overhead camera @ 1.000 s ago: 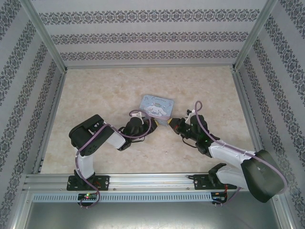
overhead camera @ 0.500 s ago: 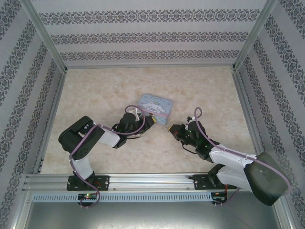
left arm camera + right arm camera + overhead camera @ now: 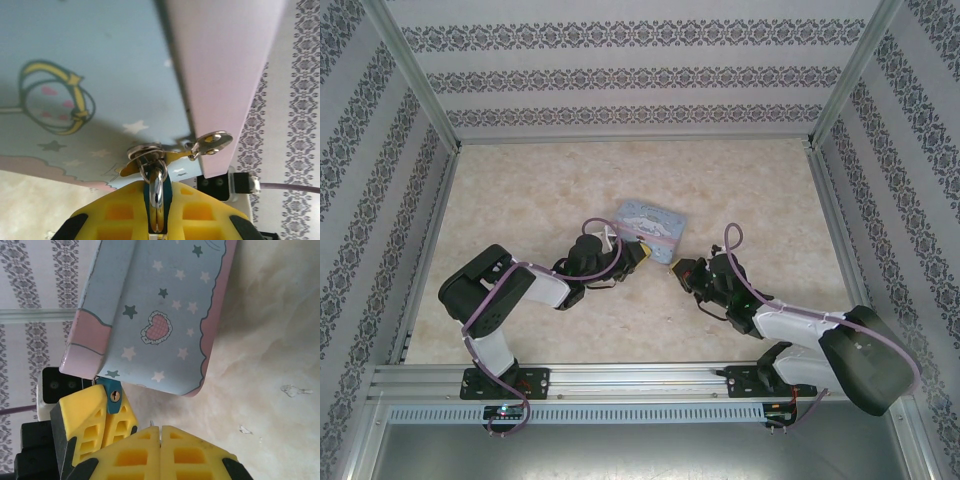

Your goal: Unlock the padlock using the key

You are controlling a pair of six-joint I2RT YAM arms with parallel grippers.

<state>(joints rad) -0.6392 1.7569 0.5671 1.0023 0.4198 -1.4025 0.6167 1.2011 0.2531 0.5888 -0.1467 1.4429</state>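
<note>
— What moved?
— The right gripper [image 3: 678, 268] has come down a little; the left gripper [image 3: 631, 256] has risen a little.
— The left one's grip?
— Clamped on the padlock [image 3: 113, 397]; its shackle hangs through the hasp [image 3: 146, 150] at the middle of the tin's front side; the keyhole faces the right gripper.
— And the right?
— Fingers pressed together just beside the padlock; a thin sliver at their tip, seemingly the key [image 3: 151, 424].

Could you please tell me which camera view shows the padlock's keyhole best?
The right wrist view: the padlock faces the camera, keyhole plain, clamped in the left gripper. The left wrist view shows its metal loop through the tin's clasp, not the keyhole. From the top it is too small to tell.
</note>
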